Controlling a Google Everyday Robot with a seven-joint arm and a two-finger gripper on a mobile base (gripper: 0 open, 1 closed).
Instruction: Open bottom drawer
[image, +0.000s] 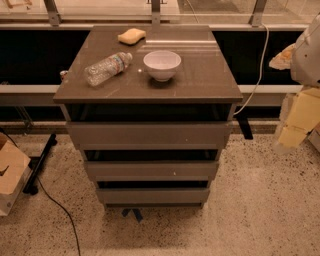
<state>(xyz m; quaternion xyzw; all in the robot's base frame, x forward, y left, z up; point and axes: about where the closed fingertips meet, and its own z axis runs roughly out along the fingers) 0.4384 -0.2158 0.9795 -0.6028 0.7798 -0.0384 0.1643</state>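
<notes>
The bottom drawer (152, 195) is the lowest and narrowest of three plain grey-brown fronts on the cabinet, and it sits just above the floor. Its front is flush under the middle drawer (152, 170), which has a tiny white speck. The widest top drawer (150, 134) is above them. My gripper (296, 122), pale yellow under a white arm part (307, 50), is at the right edge of the view. It is well right of the cabinet, higher than the cabinet top, and touches nothing.
On the cabinet top (210, 80) stand a white bowl (162, 64), a lying plastic bottle (107, 68) and a yellow sponge (132, 36). A cardboard box (10, 175) and a black cable (55, 200) lie on the floor at left. A white cable (257, 65) hangs at right.
</notes>
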